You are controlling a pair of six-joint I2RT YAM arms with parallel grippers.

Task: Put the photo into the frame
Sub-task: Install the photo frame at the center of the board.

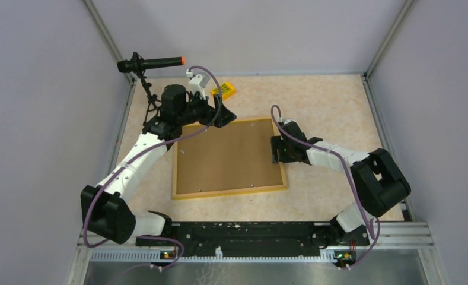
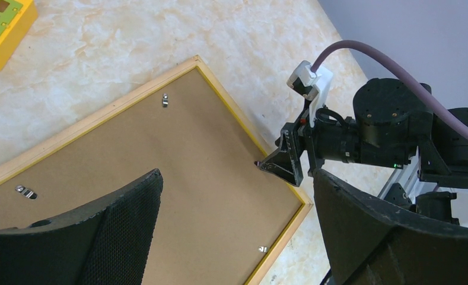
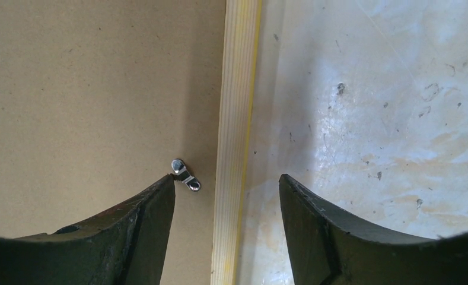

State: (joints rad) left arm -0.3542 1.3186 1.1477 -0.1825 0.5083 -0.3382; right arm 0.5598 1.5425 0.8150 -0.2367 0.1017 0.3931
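The light wooden frame lies flat mid-table with the brown backing board sitting inside its rails. The photo is hidden; no print shows in any view. My left gripper is open and empty, hovering over the middle of the frame's far rail; in the left wrist view it is above the board. My right gripper is open, its jaws astride the right rail in the right wrist view. Its left finger touches a small metal turn clip on the board.
A small yellow block lies behind the frame, also in the left wrist view. A black tool with an orange tip stands on a tripod at the far left. More clips sit on the board. Walls enclose the table.
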